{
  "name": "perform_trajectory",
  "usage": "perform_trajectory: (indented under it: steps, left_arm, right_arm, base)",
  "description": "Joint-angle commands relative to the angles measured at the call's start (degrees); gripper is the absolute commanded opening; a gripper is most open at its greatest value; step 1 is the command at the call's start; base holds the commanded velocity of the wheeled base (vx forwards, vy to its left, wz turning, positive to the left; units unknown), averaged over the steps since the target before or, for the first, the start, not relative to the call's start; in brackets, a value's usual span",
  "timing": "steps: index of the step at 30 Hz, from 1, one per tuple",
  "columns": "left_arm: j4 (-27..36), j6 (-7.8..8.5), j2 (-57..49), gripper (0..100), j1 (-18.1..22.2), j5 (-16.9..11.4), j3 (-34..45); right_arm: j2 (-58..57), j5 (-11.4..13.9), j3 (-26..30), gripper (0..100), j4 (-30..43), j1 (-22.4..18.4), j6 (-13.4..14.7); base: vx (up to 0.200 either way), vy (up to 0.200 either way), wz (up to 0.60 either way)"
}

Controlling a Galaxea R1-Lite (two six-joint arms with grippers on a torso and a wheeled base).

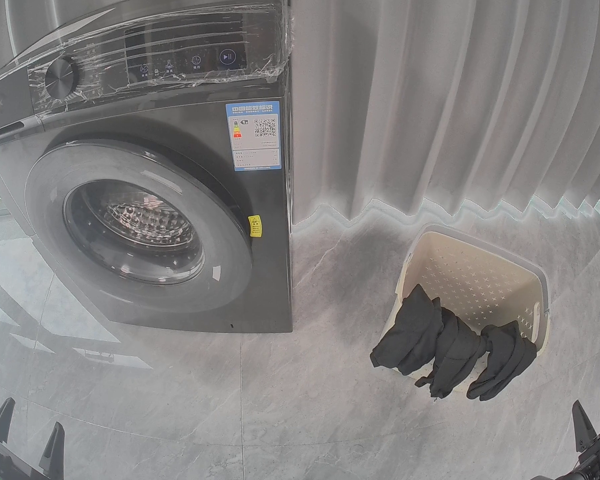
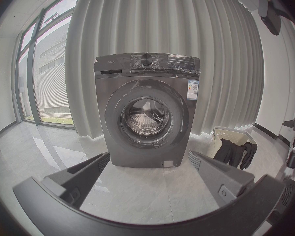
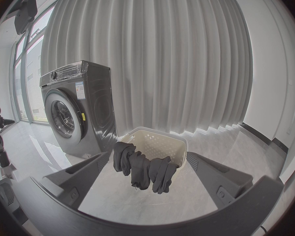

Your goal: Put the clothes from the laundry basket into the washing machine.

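The washing machine [image 1: 153, 168] stands on the grey floor [image 1: 300, 395] in front of a white pleated curtain [image 1: 447, 88]. Its round door [image 1: 137, 231] faces the robot and stands out from the front panel; the steel drum is visible through the glass.

The laundry basket [image 1: 477, 268] – cream, with perforated walls – stands on the floor to the robot's right of the machine, near the curtain, with its opening facing up.

The clothes [image 1: 447, 351] form one dark bundle draped over the basket's near rim. The long axis of the bundle runs along that rim, roughly left to right in the head view. Three bunched folds hang down the outer wall toward the floor.

The left gripper [image 1: 33, 416] is low at the robot's left, pointing toward the machine. Its fingers are spread wide and hold nothing. The right gripper [image 1: 593, 395] is low at the robot's right, pointing toward the basket – fingers likewise spread wide, nothing between them. Both grippers are well apart from the clothes.
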Motion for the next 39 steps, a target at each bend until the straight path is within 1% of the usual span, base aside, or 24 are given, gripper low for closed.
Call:
perform_trajectory:
  steps: [1,3,9,11,13,20,30,31,33,39]
  left_arm:
    - [-0.02,-0.06,-0.75,100,0.02,0.02,1.01]
    - [0.06,0.37,-0.75,100,0.02,0.02,1.01]
    - [0.06,0.37,-0.75,100,0.02,0.02,1.01]
    - [-0.02,-0.06,-0.75,100,0.02,0.02,1.01]
    - [-0.02,-0.24,-0.75,100,0.02,0.02,1.01]
    - [-0.02,-0.06,-0.75,100,0.02,-0.07,1.01]
    - [-0.02,0.02,-0.75,100,0.02,0.02,1.01]
    - [-0.02,-0.24,-0.75,100,0.02,0.02,1.01]
    - [-0.02,-0.24,-0.75,100,0.02,0.02,1.01]
    - [-0.02,-0.24,-0.75,100,0.02,0.02,1.01]
  right_arm:
    - [-0.59,0.0,0.75,100,-0.02,0.03,-0.02]
    - [-0.59,0.0,0.75,100,-0.02,0.03,-0.02]
    - [-0.59,0.0,0.75,100,-0.02,0.03,-0.02]
    - [-0.59,0.0,0.75,100,-0.02,0.03,-0.02]
    - [-0.59,0.0,0.75,100,-0.02,0.03,-0.02]
    - [-0.59,0.0,0.75,100,-0.02,0.03,-0.02]
    - [-0.59,0.0,0.75,100,-0.02,0.03,-0.02]
    - [-0.59,0.0,0.75,100,-0.02,0.03,-0.02]
    - [-0.59,0.0,0.75,100,-0.02,0.03,-0.02]
    - [-0.59,0.0,0.75,100,-0.02,0.03,-0.02]
  base:
    - [0.0,0.2,0.0]
    - [0.0,0.1,0.0]
    - [0.0,0.0,0.0]
    - [0.0,0.0,0.0]
    - [0.0,0.2,0.0]
    - [0.0,0.2,0.0]
    - [0.0,0.0,0.0]
    - [0.0,0.0,0.0]
    - [0.0,0.0,0.0]
    - [0.0,0.2,0.0]
